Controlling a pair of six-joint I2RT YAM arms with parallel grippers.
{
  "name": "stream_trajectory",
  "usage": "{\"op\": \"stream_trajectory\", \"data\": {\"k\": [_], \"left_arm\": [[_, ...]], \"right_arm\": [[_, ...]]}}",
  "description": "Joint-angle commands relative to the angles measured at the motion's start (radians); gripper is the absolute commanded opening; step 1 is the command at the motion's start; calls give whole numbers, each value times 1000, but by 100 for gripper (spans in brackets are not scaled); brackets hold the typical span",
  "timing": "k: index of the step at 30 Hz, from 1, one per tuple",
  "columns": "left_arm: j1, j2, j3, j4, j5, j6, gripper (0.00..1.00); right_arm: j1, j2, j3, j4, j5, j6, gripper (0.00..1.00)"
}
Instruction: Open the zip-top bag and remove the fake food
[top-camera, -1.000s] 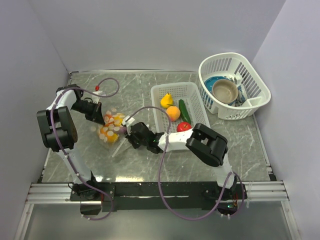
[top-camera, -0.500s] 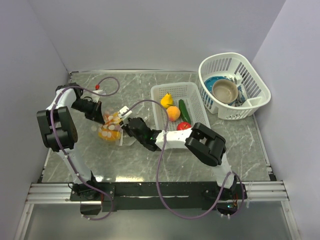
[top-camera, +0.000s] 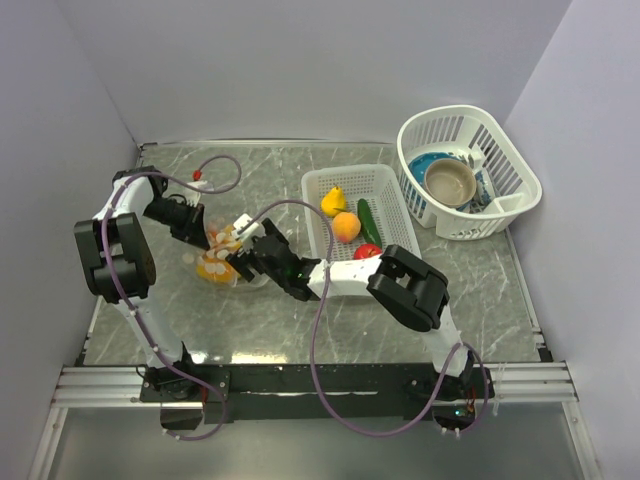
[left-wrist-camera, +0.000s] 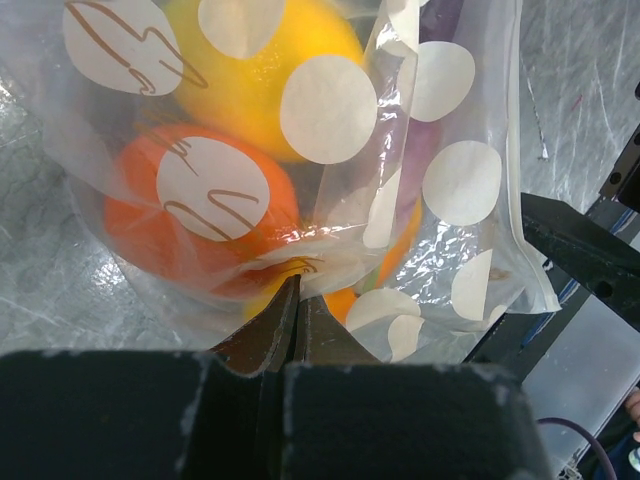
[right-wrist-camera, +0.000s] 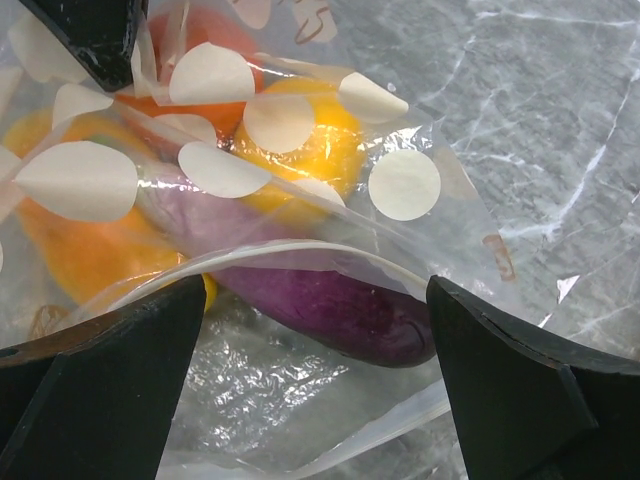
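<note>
The zip-top bag (top-camera: 216, 262), clear with white dots, lies left of centre on the table. My left gripper (left-wrist-camera: 295, 288) is shut on a fold of its film (left-wrist-camera: 330, 110). Fake food shows inside it: a yellow piece (left-wrist-camera: 240, 60), an orange one (left-wrist-camera: 150, 215) and a purple one (right-wrist-camera: 330, 300). My right gripper (right-wrist-camera: 315, 290) stands open wide at the bag's open mouth, one finger on each side of the purple piece. A white zip strip (right-wrist-camera: 300, 252) arches over that piece. In the top view my right gripper (top-camera: 246, 262) meets the bag from the right and my left gripper (top-camera: 205, 238) from above-left.
A white rectangular basket (top-camera: 385, 185) right of the bag holds a yellow pear (top-camera: 333, 200), an orange fruit (top-camera: 346, 226), a green cucumber (top-camera: 368, 220) and a red piece (top-camera: 367, 251). A round white basket (top-camera: 520, 175) with a bowl (top-camera: 450, 181) stands at the back right.
My right gripper has moved up and toward the back of the table and opened from nearly closed to wide. The left gripper still holds the bag, which has bunched up a little.
</note>
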Motion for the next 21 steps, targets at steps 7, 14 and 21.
{"op": "stream_trajectory", "data": {"k": [7,14,21], "left_arm": [[-4,17,-72,-78,-55,128,1],[-3,37,-84,-142,-75,190,1],[-11,42,-87,-152,-115,201,1]], "right_arm": [[-50,10,76,-94,-133,-31,100],[-51,7,42,-152,-222,20,100],[-39,-13,-2,-168,-255,93,100]]}}
